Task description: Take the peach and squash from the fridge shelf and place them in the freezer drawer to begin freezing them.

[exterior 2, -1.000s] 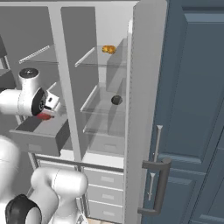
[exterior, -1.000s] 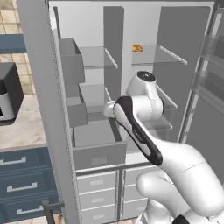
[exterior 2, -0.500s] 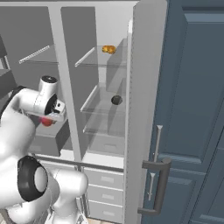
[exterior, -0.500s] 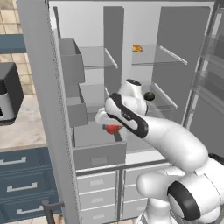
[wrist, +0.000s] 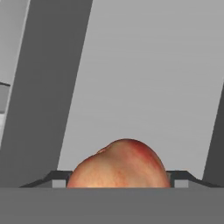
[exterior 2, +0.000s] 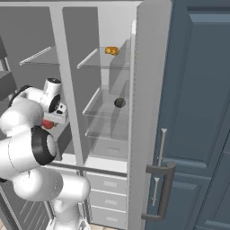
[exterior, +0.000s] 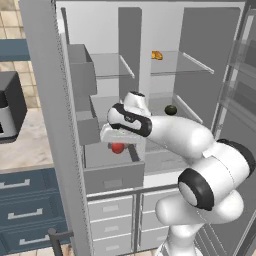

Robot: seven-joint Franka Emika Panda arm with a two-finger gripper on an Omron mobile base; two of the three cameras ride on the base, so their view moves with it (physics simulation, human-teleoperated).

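The peach (exterior: 117, 147) is held in the claw (exterior: 119, 145), pinched between the two dark fingertips (wrist: 59, 178), and is seen just above the open freezer drawer (exterior: 113, 172). In the hand view the peach (wrist: 119, 165) sits at 6 o'clock. The squash (exterior: 171, 110) rests on a glass fridge shelf (exterior: 187, 107) at about 2 o'clock from the peach, well apart. An orange-yellow lumpy item (exterior: 157, 55) lies on the shelf above.
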